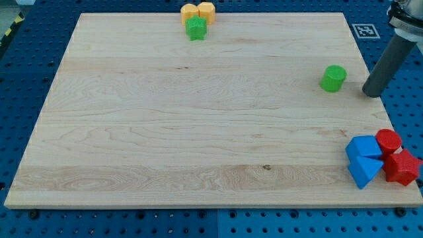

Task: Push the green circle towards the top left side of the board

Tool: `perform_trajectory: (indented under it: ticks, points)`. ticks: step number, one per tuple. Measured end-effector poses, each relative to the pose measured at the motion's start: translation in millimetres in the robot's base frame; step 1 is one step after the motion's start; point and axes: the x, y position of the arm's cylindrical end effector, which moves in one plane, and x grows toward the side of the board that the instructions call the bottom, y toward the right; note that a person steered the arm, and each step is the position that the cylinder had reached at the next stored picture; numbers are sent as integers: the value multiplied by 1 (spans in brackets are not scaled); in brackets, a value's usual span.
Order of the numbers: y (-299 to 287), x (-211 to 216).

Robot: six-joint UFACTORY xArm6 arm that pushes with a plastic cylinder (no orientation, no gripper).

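Note:
The green circle (pixel 334 78) is a short green cylinder standing near the board's right edge, in the upper half of the view. My tip (pixel 372 93) is the lower end of the dark rod at the view's right, just inside the board's right edge. It sits to the right of the green circle and slightly lower, with a small gap between them. The wooden board (pixel 198 119) fills most of the view.
A green star-like block (pixel 195 28) sits at the board's top edge, touching two yellow blocks (pixel 198 12) above it. At the bottom right corner, two blue blocks (pixel 363 160) lie beside a red cylinder (pixel 388 141) and a red block (pixel 402 167). A marker tag (pixel 365 30) lies beyond the top right corner.

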Motion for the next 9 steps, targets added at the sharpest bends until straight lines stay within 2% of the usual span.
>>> perform_trajectory:
  ticks: [3, 6, 7, 9]
  points:
    - [-25, -13]
    - [-51, -61]
    - [-69, -64]
    - [-54, -62]
